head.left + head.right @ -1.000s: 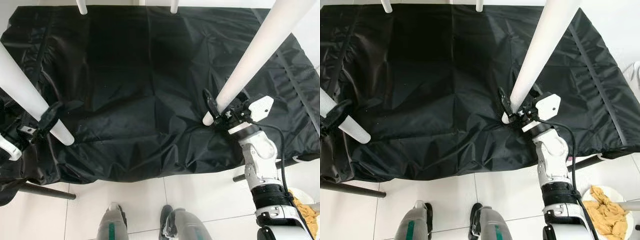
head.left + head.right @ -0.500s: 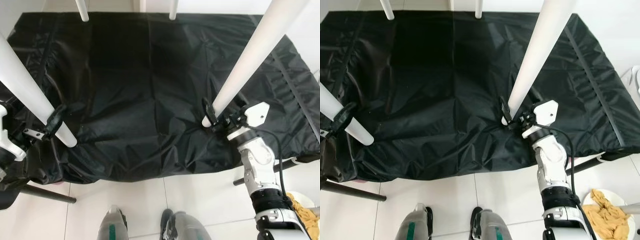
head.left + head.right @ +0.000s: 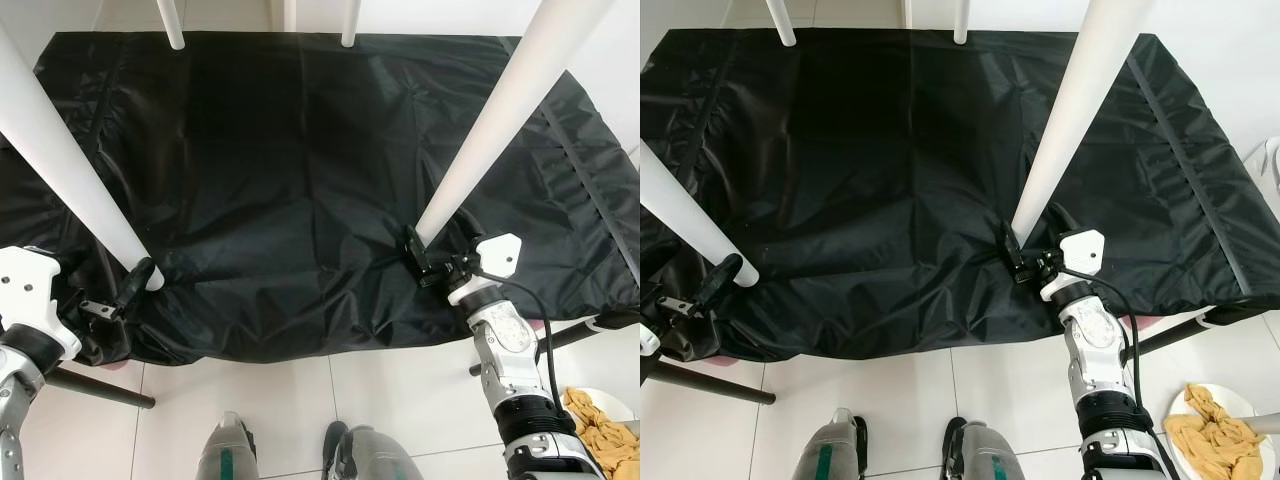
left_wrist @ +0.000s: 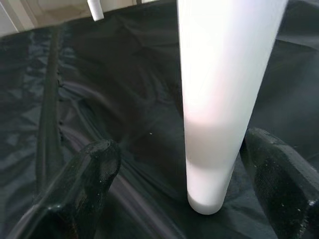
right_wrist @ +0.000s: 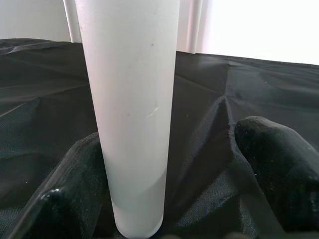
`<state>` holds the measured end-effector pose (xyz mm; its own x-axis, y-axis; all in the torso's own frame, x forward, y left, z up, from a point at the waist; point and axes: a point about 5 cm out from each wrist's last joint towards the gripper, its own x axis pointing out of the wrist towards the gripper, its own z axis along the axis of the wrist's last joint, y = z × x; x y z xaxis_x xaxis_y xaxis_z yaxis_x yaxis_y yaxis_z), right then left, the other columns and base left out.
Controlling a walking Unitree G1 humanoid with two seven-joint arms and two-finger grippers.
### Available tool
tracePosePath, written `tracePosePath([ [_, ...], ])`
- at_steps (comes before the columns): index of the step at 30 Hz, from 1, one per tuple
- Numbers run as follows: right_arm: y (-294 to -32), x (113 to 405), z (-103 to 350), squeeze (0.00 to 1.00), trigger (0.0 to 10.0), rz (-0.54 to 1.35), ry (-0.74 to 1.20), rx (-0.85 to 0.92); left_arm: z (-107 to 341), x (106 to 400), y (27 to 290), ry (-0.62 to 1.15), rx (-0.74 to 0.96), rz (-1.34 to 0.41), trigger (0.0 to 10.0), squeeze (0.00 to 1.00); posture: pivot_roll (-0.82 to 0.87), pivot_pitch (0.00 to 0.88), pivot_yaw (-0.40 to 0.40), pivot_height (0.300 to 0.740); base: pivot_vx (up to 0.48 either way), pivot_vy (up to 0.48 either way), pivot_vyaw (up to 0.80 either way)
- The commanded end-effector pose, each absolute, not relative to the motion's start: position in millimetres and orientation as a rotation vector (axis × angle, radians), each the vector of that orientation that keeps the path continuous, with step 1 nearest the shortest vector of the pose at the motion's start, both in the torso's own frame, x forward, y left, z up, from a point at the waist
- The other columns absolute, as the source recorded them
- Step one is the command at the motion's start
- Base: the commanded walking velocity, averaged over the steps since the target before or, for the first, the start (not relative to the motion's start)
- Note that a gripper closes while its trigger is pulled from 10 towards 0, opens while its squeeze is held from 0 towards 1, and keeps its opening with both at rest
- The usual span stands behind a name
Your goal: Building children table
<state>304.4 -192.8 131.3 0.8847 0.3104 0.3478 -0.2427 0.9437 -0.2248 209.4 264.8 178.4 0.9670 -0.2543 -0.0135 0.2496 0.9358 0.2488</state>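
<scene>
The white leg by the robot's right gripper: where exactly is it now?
In the eye views the white leg stands on the black cover, right side, its foot between the open right gripper fingers.

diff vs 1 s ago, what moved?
Both near white legs barely changed, their lower ends still at about the same spots on the black cover. The left gripper moved down the left leg; the right gripper moved down the right leg. In the wrist views, the fingers sit open either side of each leg. The two far legs are unchanged.

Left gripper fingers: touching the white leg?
Apart. In the left wrist view the white leg stands between the left gripper fingers, with black cloth visible in the gap on both sides.
</scene>
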Motion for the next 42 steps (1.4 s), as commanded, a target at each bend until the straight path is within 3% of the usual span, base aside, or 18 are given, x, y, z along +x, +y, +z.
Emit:
tracePosePath([
  [1, -208.8, 297.3, 115.6, 0.0, 10.0, 0.221, -0.323, -0.182, 166.9, 202.5, 285.3, 0.029, 0.269, -0.086, 10.0, 0.0, 0.23, 0.206, -0.011, 0.74, 0.0, 0.0, 0.0],
  [9, -213.8, 283.0, 100.2, 0.0, 10.0, 0.192, -0.296, -0.236, 152.5, 185.0, 285.3, 0.061, 0.315, -0.1, 10.0, 0.0, 0.24, 0.217, -0.017, 0.74, 0.0, 0.0, 0.0],
  [12, -204.2, 270.4, 83.6, 0.0, 10.0, 0.193, -0.279, -0.275, 123.2, 181.0, 276.2, 0.111, 0.422, -0.132, 10.0, 0.0, 0.24, 0.217, -0.026, 0.74, 0.0, 0.0, 0.0],
  [16, -198.4, 266.5, 77.8, 0.0, 10.0, 0.186, -0.275, -0.278, 107.8, 182.2, 272.5, 0.126, 0.374, -0.134, 10.0, 0.0, 0.23, 0.216, -0.024, 0.74, 0.0, 0.0, 0.0],
  [26, -182.8, 239.6, 63.8, 0.0, 10.0, 0.296, -0.292, -0.351, 81.1, 170.8, 283.2, 0.194, 0.432, -0.154, 10.0, 0.0, 0.2, 0.216, -0.012, 0.74, 0.0, 0.0, 0.0],
  [33, -177.8, 232.4, 61.3, 0.0, 10.0, 0.372, -0.33, -0.426, 70.2, 172.1, 277.6, 0.145, 0.493, -0.137, 10.0, 0.0, 0.19, 0.212, -0.01, 0.74, 0.0, 0.0, 0.0],
  [42, -166.0, 230.6, 65.0, 0.0, 10.0, 0.528, -0.353, -0.43, 89.9, 182.0, 258.8, -0.014, 0.459, -0.144, 10.0, 0.0, 0.19, 0.204, -0.021, 0.74, 0.0, 0.0, 0.0],
])
